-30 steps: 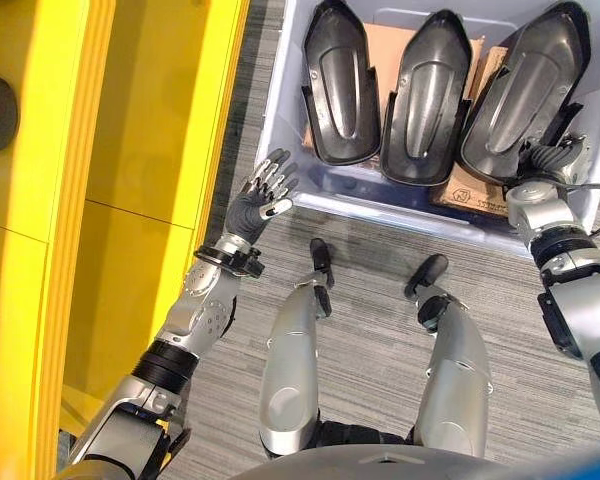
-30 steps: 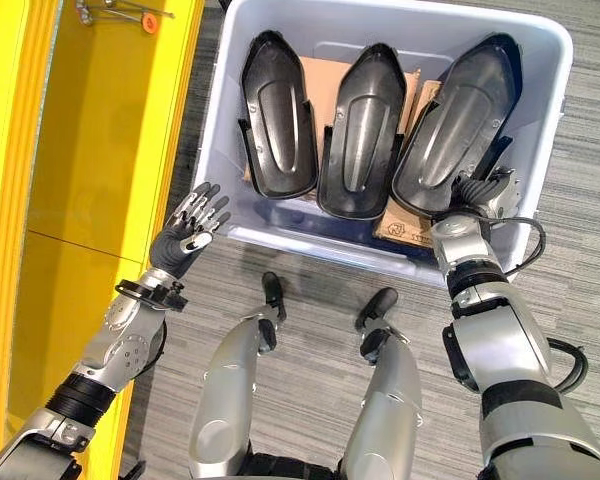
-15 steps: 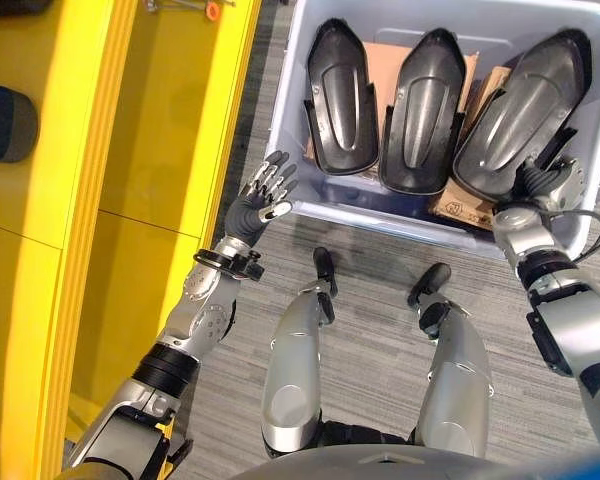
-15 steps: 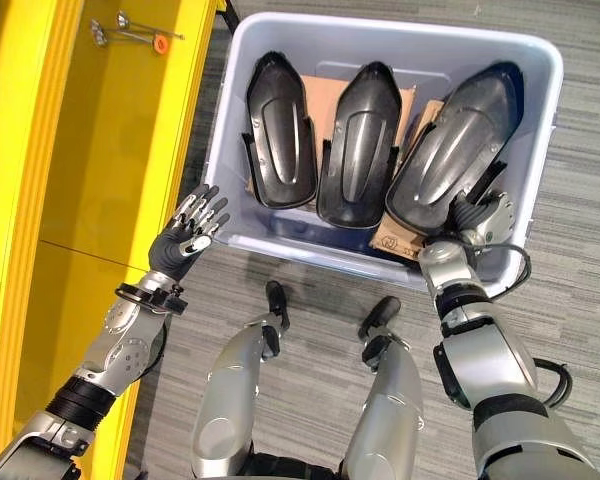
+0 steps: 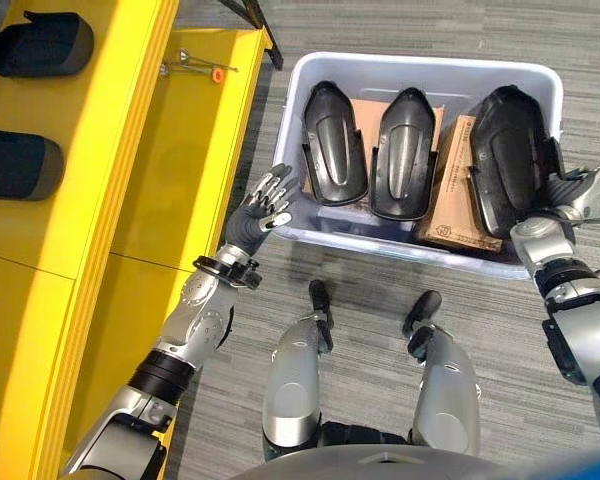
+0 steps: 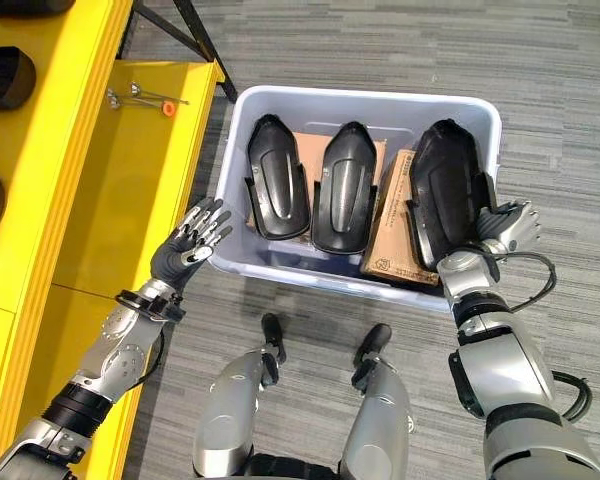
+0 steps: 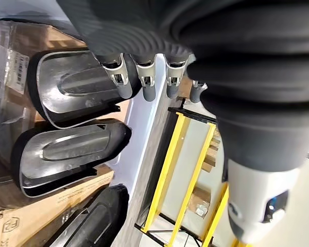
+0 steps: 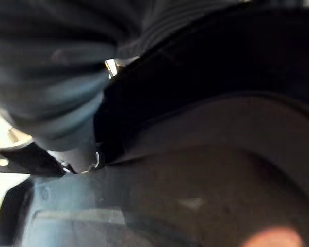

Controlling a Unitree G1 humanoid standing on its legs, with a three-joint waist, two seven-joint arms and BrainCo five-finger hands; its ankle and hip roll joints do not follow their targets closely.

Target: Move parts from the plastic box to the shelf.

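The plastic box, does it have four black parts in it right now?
No, the plastic box holds two black parts, side by side on cardboard; the right hand holds a third one up.

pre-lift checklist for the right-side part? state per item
1. Right hand at the rightmost black part: ok, it sits against that part's lower right edge above the plastic box's right rim.
2. Grip closed on the part: ok, the fingers hold it by its right edge.
3. Part free to lift: ok, it is already raised off a cardboard carton, nothing on top.
4. Left hand out of the way: ok, open, outside the box's left wall.
5. Other two black parts undisturbed: ok, side by side at the box's left.
6. Space on the yellow shelf: ok, bare surface near the box; small screws at its far end.
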